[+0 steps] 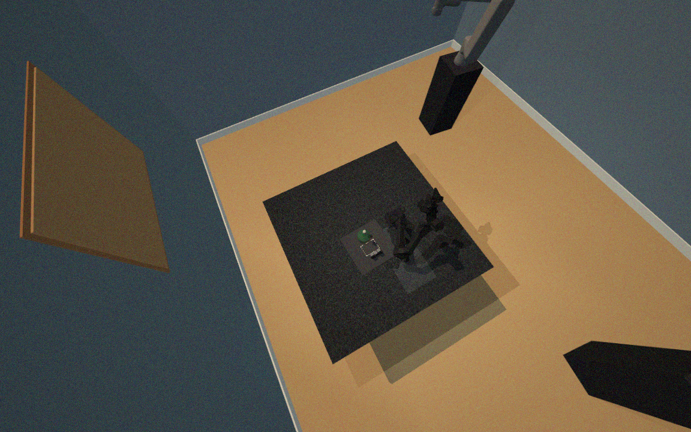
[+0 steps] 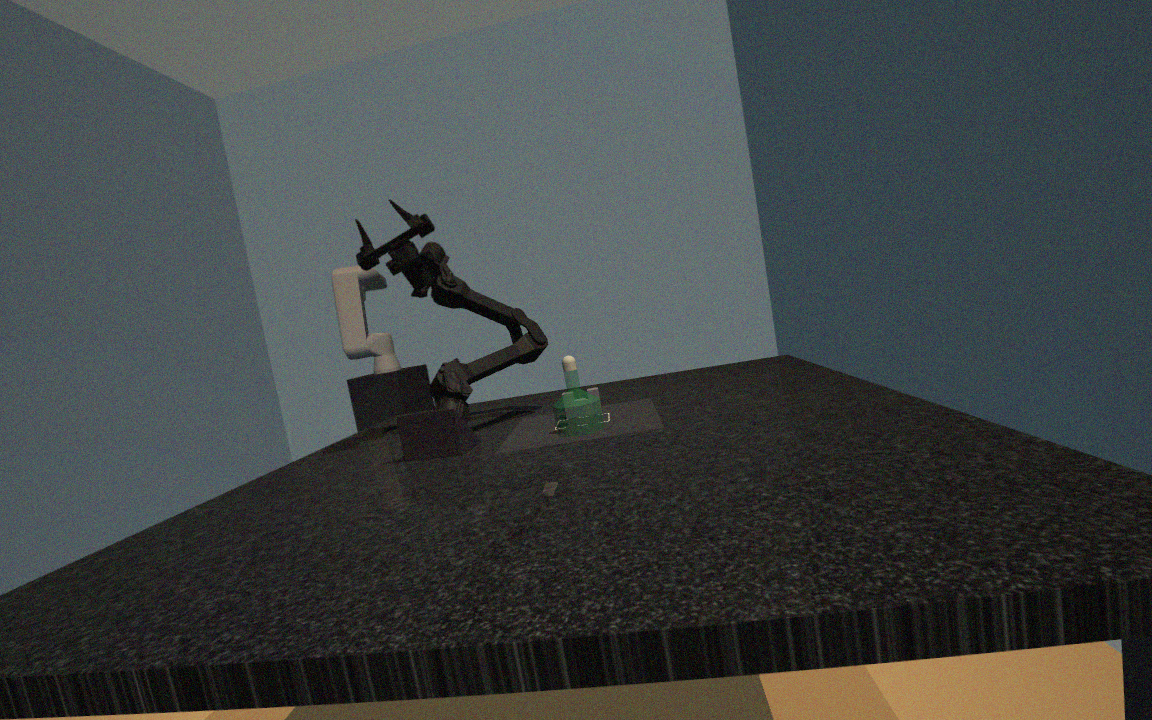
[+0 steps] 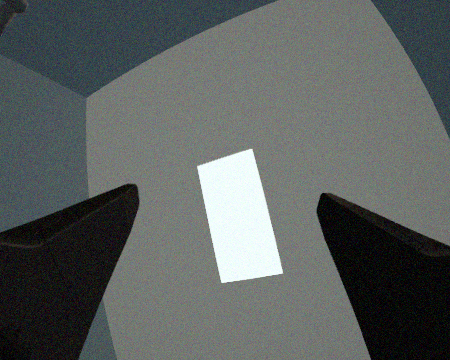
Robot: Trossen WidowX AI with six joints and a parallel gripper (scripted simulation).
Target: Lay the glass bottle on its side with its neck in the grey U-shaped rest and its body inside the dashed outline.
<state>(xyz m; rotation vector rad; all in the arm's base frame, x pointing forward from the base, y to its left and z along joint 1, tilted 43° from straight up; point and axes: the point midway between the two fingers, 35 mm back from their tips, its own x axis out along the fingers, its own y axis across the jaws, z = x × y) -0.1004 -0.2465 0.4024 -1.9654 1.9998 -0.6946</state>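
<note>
As the top and exterior views show, the green glass bottle (image 1: pixel 363 236) (image 2: pixel 578 414) stands upright on the grey mat (image 1: pixel 361 267) (image 2: pixel 637 420), just beside the dashed outline (image 1: pixel 361 249) (image 2: pixel 608 418). The grey U-shaped rest (image 1: pixel 375 252) (image 2: pixel 593 392) lies at the outline's side away from the bottle; in the exterior view the bottle partly overlaps both. The gripper (image 2: pixel 374 211) (image 3: pixel 231 199) is released, its fingers spread around nothing, raised well apart from the bottle and directed upward; the wrist view shows a bright ceiling panel (image 3: pixel 240 215) between them. The black arm (image 2: pixel 490 304) bends with its elbow near the bottle. A dark box (image 2: pixel 430 436) stands near the arm's foot, and a small grey piece (image 2: pixel 550 488) lies on the black table (image 1: pixel 310 215) (image 2: pixel 741 501), apart from the mat. Beyond the table, a pale arm (image 1: pixel 484 32) (image 2: pixel 350 313) stands on a black pedestal (image 1: pixel 447 96) (image 2: pixel 383 400).
</note>
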